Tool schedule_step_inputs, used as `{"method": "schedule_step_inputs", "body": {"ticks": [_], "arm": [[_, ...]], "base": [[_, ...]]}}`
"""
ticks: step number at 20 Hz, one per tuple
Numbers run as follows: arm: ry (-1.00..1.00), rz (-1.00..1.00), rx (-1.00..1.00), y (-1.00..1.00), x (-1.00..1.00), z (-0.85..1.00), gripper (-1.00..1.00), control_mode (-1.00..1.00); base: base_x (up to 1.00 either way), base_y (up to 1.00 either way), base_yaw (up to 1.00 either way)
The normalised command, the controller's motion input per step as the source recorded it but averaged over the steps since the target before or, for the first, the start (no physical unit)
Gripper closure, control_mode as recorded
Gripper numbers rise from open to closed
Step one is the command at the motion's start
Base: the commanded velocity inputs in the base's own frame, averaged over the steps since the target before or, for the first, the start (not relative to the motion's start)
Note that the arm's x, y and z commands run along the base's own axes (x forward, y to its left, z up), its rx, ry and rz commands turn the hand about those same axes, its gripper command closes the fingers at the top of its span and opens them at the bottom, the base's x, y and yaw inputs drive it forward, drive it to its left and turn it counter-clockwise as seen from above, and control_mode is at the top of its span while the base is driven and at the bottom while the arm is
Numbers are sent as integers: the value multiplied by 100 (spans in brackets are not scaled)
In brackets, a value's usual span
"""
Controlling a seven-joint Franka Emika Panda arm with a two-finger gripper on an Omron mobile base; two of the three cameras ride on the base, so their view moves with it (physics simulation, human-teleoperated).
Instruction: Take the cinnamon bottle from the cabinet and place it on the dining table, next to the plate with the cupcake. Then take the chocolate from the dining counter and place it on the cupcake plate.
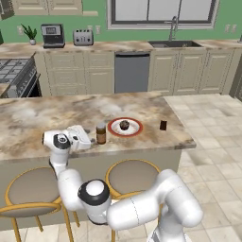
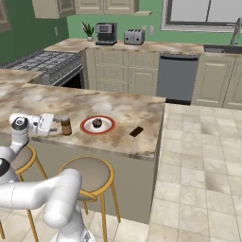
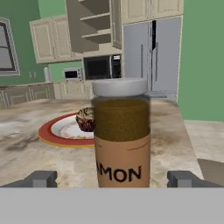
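Note:
The cinnamon bottle (image 1: 100,133) (image 2: 66,125), brown with a grey cap, stands upright on the marble dining counter (image 1: 42,123), just left of the red-rimmed plate (image 1: 111,126) (image 2: 84,126) that holds the cupcake (image 1: 124,125) (image 2: 97,123). My gripper (image 1: 89,140) (image 2: 53,124) (image 3: 113,178) is level with the bottle on its left side and is open. In the hand view the bottle (image 3: 122,131) rises close in front, with a wide gap to each fingertip. Behind it are the plate (image 3: 48,131) and cupcake (image 3: 85,119). The dark chocolate (image 1: 163,125) (image 2: 136,131) lies to the right of the plate.
Two round stools (image 1: 130,176) (image 1: 33,191) stand under the counter's near edge, below my arm. An open wall cabinet (image 3: 94,26), a microwave (image 3: 103,66) and a fridge (image 3: 151,57) are beyond the counter. Tiled floor (image 2: 203,156) lies to the right.

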Motion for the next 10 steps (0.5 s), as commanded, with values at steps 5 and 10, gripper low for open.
{"method": "schedule_step_inputs", "body": {"ticks": [5,10], "arm": [[0,1,7,31,-20,10,-100,-100],[3,20,29,8,-53,36,-100,-100]], "base": [[0,0,0],[0,0,0]]}}
